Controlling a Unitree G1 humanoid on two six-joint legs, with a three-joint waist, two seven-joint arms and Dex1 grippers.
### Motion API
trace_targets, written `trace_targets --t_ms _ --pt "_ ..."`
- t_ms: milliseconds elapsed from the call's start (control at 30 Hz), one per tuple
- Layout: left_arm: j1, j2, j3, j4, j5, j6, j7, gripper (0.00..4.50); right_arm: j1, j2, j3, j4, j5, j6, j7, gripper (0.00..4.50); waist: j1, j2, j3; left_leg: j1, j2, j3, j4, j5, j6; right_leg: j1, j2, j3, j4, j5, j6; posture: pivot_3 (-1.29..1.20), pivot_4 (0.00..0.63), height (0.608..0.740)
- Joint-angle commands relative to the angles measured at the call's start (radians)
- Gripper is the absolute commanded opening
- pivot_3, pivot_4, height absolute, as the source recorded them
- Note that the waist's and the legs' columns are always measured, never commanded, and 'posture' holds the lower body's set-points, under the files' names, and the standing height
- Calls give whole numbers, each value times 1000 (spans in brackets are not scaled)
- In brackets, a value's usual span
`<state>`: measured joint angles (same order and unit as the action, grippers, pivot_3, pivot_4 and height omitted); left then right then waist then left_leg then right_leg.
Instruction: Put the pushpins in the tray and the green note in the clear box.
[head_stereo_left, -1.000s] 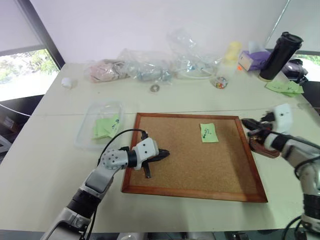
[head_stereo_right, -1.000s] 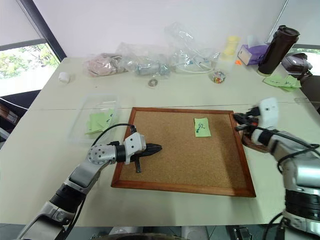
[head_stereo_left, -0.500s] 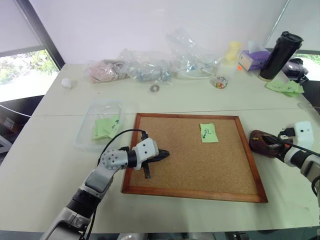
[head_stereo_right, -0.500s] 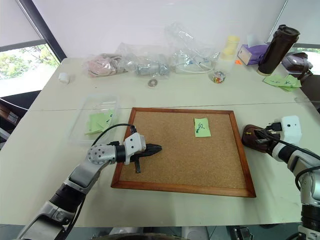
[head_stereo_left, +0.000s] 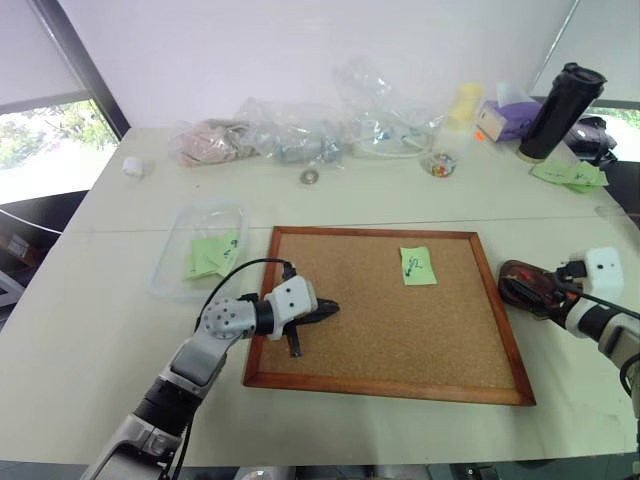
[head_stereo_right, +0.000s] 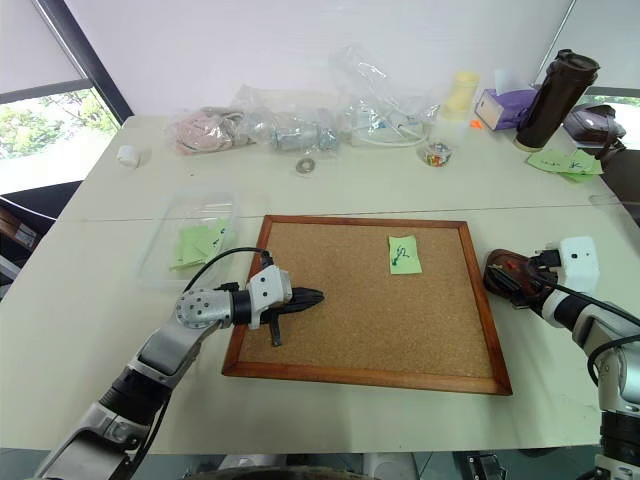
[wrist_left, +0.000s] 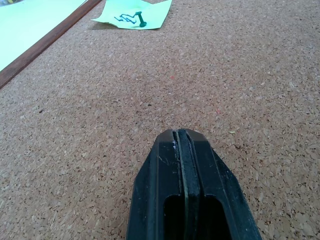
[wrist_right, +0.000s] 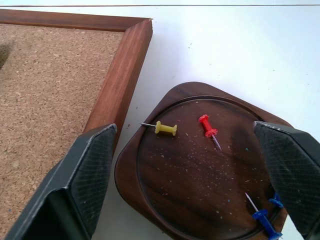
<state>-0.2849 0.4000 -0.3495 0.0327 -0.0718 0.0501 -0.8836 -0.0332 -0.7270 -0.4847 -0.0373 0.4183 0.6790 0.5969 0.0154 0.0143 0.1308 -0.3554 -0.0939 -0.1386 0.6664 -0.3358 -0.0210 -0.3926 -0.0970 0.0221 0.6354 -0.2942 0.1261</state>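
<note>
Right gripper (wrist_right: 187, 165) spread wide over the tray (wrist_right: 150, 165) — left gripper (wrist_left: 181, 145) pressed together.

A white desk (head_stereo_left: 90, 300) carries a speckled tan cork board (head_stereo_left: 390, 330) framed in reddish-brown wood. On it sits a pale green note (head_stereo_left: 417, 265) with dark green scribbles. A glossy dark brown tray (wrist_right: 200, 170) holds yellow (wrist_right: 166, 128), red (wrist_right: 207, 126) and blue (wrist_right: 265, 220) pushpins. A clear box (head_stereo_left: 200, 245) holds pale green paper. A black tumbler (head_stereo_left: 560, 98) stands near a purple pack (head_stereo_left: 505, 118).
</note>
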Motion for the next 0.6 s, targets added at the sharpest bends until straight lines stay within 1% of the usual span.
trace_targets --t_ms 33,100,167,267,367,467,600 --pt "22 4 -28 55 43 22 7 0 3 -35 -22 -127 63 31 46 4461 0 0 0 0 0 0 0 0 0 0 0 0 0 0 0 0 150 740" --pt "20 4 -27 55 41 24 7 0 -15 -38 1 -217 120 81 68 4461 -1 0 0 0 0 0 0 0 0 0 0 0 0 0 0 0 150 740" --pt "18 3 -26 56 40 27 6 0 -47 -32 51 -289 154 124 68 4461 -2 0 1 0 0 0 0 0 0 0 0 0 0 0 0 0 150 740" --pt "17 2 -26 58 40 29 5 0 -88 -15 157 -341 144 136 60 4461 2 0 1 0 0 0 0 0 0 0 0 0 -1 0 0 0 150 740" --pt "14 1 -26 59 41 31 5 0 -132 35 255 -350 127 124 36 4461 6 -2 0 0 0 -1 0 0 0 1 0 -1 -1 0 0 0 150 740" --pt "13 -1 -24 58 43 31 9 0 -171 79 358 -323 75 101 8 4461 8 -2 0 -1 0 -1 0 0 0 1 0 -1 -2 0 0 0 150 740" --pt "13 -2 -22 54 43 33 14 0 -192 115 416 -262 30 68 -9 4461 14 -3 1 -1 0 -1 0 0 0 0 0 -1 -2 0 0 0 150 740"
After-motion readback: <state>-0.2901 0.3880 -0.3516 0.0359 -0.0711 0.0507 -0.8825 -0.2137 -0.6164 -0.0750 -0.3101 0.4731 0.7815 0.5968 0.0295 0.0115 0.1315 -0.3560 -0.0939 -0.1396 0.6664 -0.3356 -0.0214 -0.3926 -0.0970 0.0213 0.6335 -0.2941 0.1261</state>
